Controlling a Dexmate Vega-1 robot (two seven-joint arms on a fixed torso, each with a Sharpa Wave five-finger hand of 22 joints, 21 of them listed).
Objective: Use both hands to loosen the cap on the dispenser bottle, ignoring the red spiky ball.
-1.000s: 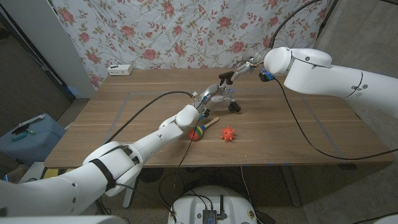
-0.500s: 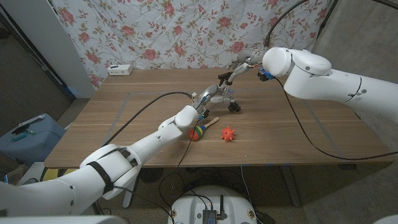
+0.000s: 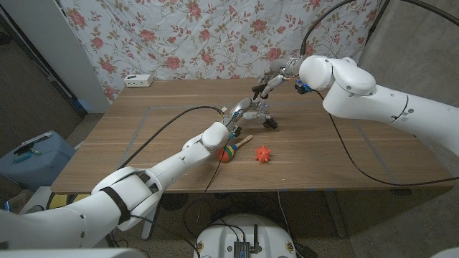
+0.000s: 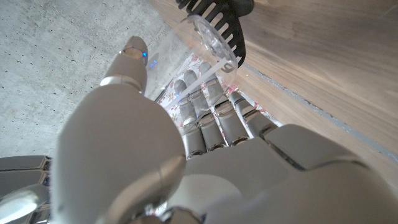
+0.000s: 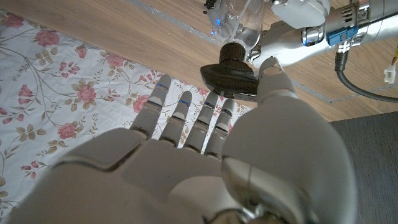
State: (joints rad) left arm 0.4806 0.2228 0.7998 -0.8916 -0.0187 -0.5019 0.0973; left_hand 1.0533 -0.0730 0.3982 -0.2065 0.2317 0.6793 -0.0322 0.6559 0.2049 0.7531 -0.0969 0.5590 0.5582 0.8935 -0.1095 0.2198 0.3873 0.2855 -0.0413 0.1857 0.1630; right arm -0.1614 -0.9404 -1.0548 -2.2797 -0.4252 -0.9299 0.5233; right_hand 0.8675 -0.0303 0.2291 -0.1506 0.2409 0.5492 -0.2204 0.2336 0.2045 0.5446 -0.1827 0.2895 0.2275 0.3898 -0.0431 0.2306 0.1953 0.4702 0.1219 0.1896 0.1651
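The clear dispenser bottle (image 3: 252,109) is held tilted above the middle of the table by my left hand (image 3: 238,115), whose fingers wrap its body (image 4: 208,37). Its black pump cap (image 3: 258,89) points toward my right hand (image 3: 278,73). In the right wrist view the cap (image 5: 230,70) sits between the thumb (image 5: 268,70) and the straight fingertips (image 5: 211,102) of that hand, which seems to pinch it. A black ribbed part (image 4: 214,9) shows at the bottle's lower end (image 3: 271,123). The red spiky ball (image 3: 263,153) lies on the wood nearer the front edge, apart from both hands.
A striped coloured ball on a wooden stick (image 3: 230,151) lies just under my left forearm, left of the spiky ball. A white power strip (image 3: 138,80) sits at the back left of the table (image 3: 344,150). A flowered cloth hangs behind.
My right forearm and elbow have swung slightly left and toward the front while the hand stays at the cap. The left hand and bottle have hardly moved.
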